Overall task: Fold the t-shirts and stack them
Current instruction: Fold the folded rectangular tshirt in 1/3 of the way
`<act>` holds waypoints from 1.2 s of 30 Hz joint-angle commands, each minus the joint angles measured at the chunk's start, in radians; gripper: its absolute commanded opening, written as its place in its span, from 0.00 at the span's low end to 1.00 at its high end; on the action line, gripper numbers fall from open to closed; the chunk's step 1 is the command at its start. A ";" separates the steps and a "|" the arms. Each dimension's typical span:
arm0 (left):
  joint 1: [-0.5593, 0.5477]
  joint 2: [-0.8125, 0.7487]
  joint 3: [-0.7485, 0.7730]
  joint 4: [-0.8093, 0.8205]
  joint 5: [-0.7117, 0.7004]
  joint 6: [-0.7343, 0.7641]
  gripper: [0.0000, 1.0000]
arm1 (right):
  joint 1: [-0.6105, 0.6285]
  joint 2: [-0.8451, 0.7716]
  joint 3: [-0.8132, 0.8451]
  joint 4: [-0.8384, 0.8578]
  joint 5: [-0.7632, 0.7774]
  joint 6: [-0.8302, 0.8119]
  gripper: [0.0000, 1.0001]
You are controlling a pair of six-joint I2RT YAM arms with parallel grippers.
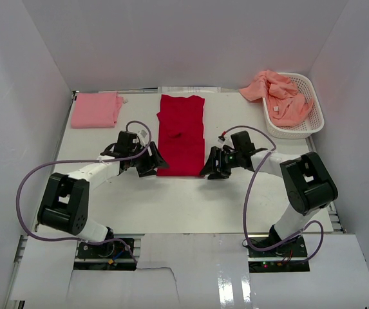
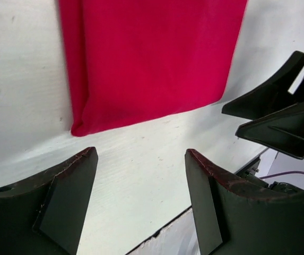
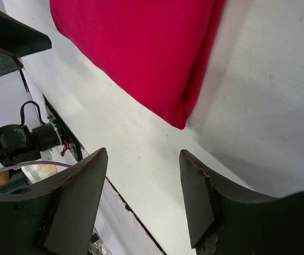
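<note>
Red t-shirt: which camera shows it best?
Top external: the whole red t-shirt shows, folded into a long strip lying flat on the table. Each wrist view catches only its near end, with the rest cropped by the frame.

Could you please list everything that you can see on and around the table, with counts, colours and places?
red t-shirt: one, bright red, folded into a long strip at the table's middle.
pink t-shirt: one, light pink, folded, far left corner.
salmon t-shirts: count unclear, salmon-orange, bunched in the basket, part draped over its left rim.
basket: one, white latticed plastic, far right corner.
table: one, white.
left gripper: one, black fingers, open and empty, by the red t-shirt's near left corner.
right gripper: one, black fingers, open and empty, by its near right corner.
</note>
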 commanded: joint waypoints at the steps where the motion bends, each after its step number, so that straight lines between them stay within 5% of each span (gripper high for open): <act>1: 0.010 0.000 -0.039 0.009 0.007 -0.009 0.77 | 0.001 -0.008 -0.039 0.065 0.006 0.049 0.63; 15: 0.063 -0.016 -0.165 0.098 -0.001 -0.182 0.77 | 0.038 -0.004 -0.185 0.383 0.144 0.307 0.63; 36: 0.064 -0.026 -0.191 0.141 -0.036 -0.206 0.77 | 0.048 0.070 -0.128 0.403 0.242 0.274 0.47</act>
